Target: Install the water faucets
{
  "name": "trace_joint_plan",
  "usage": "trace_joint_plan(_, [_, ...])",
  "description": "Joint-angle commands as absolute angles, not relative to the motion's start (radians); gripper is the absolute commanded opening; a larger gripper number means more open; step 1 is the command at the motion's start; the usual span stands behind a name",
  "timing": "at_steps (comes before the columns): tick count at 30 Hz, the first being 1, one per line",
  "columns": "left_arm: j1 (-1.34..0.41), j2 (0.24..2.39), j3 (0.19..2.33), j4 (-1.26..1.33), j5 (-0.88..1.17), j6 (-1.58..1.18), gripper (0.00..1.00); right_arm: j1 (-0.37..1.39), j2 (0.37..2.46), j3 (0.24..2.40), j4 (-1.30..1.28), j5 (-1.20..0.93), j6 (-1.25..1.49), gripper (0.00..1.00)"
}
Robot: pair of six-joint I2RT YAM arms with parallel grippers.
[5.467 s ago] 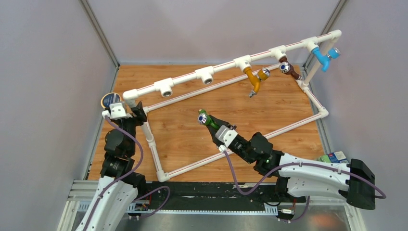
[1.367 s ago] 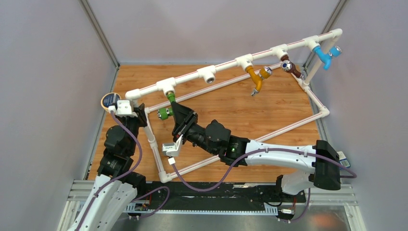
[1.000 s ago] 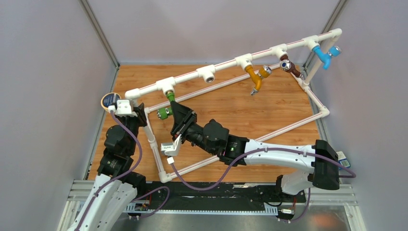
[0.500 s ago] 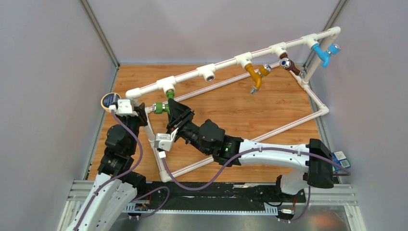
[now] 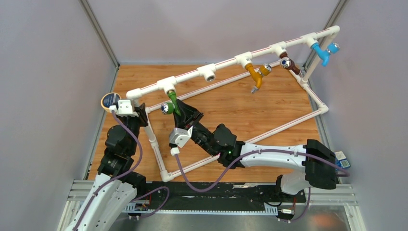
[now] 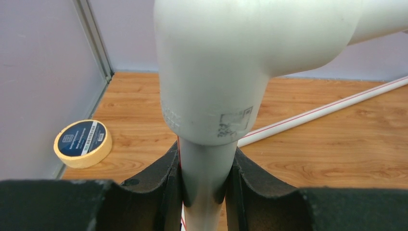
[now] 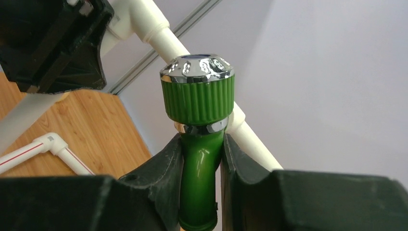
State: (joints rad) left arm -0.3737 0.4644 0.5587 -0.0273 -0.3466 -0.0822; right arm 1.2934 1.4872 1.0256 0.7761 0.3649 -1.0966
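The green faucet (image 5: 168,108) hangs from the leftmost white T fitting (image 5: 168,86) of the pipe frame, its silvery knob pointing left. My right gripper (image 5: 180,109) is shut on its green body; in the right wrist view the gripper (image 7: 201,147) pinches the stem below the ribbed green cap (image 7: 198,103). My left gripper (image 5: 139,110) is shut on the frame's upright white pipe (image 6: 204,168) just under the corner elbow (image 6: 231,62). Orange (image 5: 255,77), brown (image 5: 288,65) and blue (image 5: 321,51) faucets hang from fittings farther right.
One bare T fitting (image 5: 208,73) sits between the green and orange faucets. A roll of tape (image 5: 109,100) lies at the far left, also in the left wrist view (image 6: 82,143). Grey walls close in on both sides. A small box (image 5: 342,159) lies at the right edge.
My right wrist has turned with the green faucet in it, swinging the knob around under the T fitting. The pipe frame's far right end shifted slightly. My left gripper took hold of the pipe.
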Motion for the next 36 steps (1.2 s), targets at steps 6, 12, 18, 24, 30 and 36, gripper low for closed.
trace_joint_plan(6, [-0.403, 0.449, 0.568, -0.140, -0.279, -0.144, 0.00, 1.144, 1.457, 0.945, 0.661, 0.416, -1.048, 0.00])
trace_joint_plan(12, [-0.405, 0.451, 0.568, -0.138, -0.275, -0.140, 0.00, 1.163, 1.462, 0.979, 0.657, 0.439, -1.156, 0.00])
trace_joint_plan(18, [-0.408, 0.449, 0.569, -0.143, -0.275, -0.137, 0.00, 1.238, 1.500, 1.083, 0.617, 0.549, -1.273, 0.00])
trace_joint_plan(24, [-0.416, 0.446, 0.575, -0.149, -0.276, -0.147, 0.00, 1.292, 1.554, 1.164, 0.590, 0.741, -1.477, 0.00])
trace_joint_plan(30, [-0.417, 0.442, 0.578, -0.155, -0.285, -0.146, 0.00, 1.324, 1.566, 1.213, 0.510, 0.847, -1.563, 0.00])
trace_joint_plan(36, [-0.431, 0.462, 0.595, -0.179, -0.293, -0.178, 0.00, 1.353, 1.545, 1.311, 0.266, 0.885, -1.460, 0.00])
